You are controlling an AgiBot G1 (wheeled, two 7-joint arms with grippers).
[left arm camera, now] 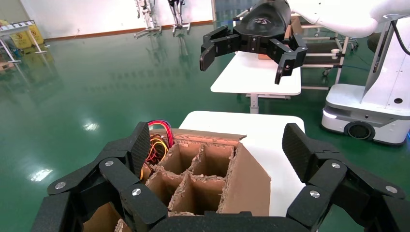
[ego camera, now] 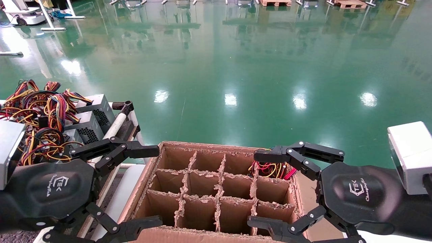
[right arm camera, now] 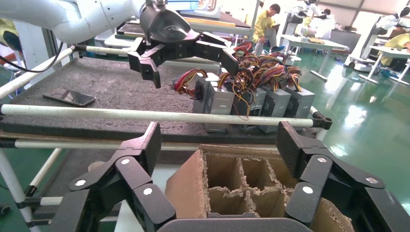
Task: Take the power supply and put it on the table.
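Both my grippers read "TEK": left gripper (ego camera: 148, 185) and right gripper (ego camera: 266, 189) hang over the ragged cardboard box (ego camera: 216, 189), fingers spread wide, gripping nothing. The power supply (ego camera: 273, 169) sits in its far-right cell, only red-yellow wires showing. Matted table (right arm camera: 116, 92) holds others.

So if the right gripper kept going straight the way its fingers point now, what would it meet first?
Most likely the left gripper, which hangs open straight ahead above the table. The right gripper looks high enough to pass over the cardboard box, though depth is unclear.
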